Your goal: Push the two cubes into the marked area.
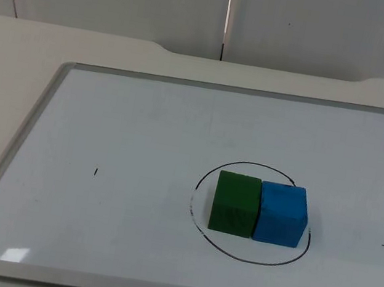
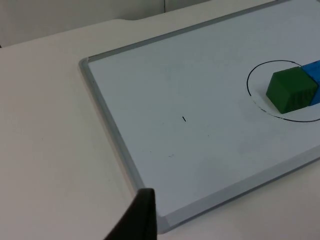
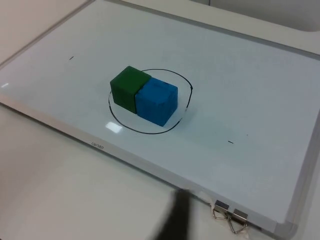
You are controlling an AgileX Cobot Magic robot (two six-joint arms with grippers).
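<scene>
A green cube [image 1: 234, 204] and a blue cube [image 1: 281, 214] sit touching side by side, green on the left and blue on the right, inside the hand-drawn black oval [image 1: 204, 179] on a white, grey-framed whiteboard [image 1: 14, 150] that lies flat on the pale surface [image 1: 17, 41]. Both blocks appear to rest within the marked line, the blue one close to its right edge, so the pushing looks done; judged from this, little or nothing is left beyond keeping the arms clear. The left tool [image 2: 137, 220] hangs above the surface just off the board's near left corner, well apart from the cubes, and I cannot tell whether it is open or closed. The right tool [image 3: 176, 220] waits past the near right side, close to two metal binder clips [image 3: 231, 218] on the frame; its state cannot be told either.
</scene>
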